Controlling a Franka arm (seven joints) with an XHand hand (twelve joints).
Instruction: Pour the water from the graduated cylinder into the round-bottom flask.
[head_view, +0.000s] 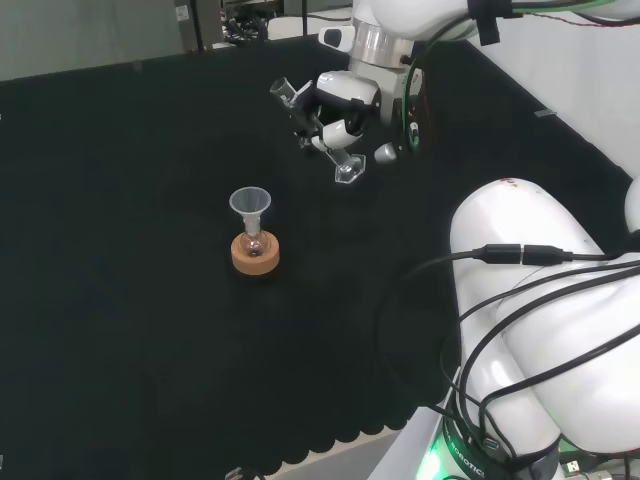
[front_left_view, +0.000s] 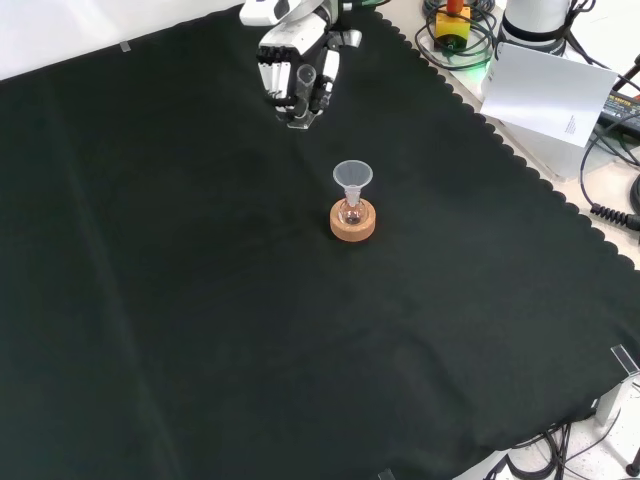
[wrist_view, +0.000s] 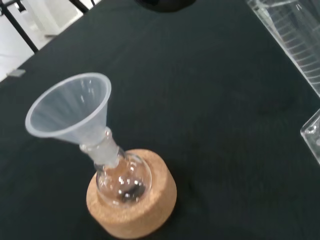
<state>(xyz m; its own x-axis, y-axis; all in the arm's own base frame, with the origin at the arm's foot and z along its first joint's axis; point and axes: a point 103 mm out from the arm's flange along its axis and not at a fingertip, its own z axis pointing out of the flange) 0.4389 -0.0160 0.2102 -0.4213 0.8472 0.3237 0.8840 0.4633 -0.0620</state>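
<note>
Black cloth covers most of the bench, its scalloped edge showing at the front view's right. Curled black fingers (head_view: 322, 126) of the black and white hand (head_view: 338, 110) wrap the clear glass graduated cylinder (head_view: 318, 133), which is carried in the air and tilted: in the head view its mouth points toward 10 o'clock and its flat foot hangs toward 4 o'clock. That slant suits a pour held in readiness, with the mouth leading; whether water is inside I cannot tell. In the wrist view the cylinder's ribbed scale (wrist_view: 300, 45) runs along one edge.

Outward from the hand, at about 7 o'clock in the head view and well apart from it, stands the small clear round-bottom flask (head_view: 254, 243), seated in 1 tan cork ring stand (head_view: 256, 256) that keeps its curved base from rolling. A translucent white plastic funnel (head_view: 250, 204) sits in its neck, widening the target for the stream. The flask bulb (wrist_view: 123, 179) looks nearly empty apart from a small dark object at the bottom, so pouring seems not yet begun. In the front view the flask (front_left_view: 350, 213) lies at roughly 5 o'clock from the hand (front_left_view: 296, 62). By my judgement, the mouth must next travel over the funnel (front_left_view: 352, 177) before tipping further.
</note>
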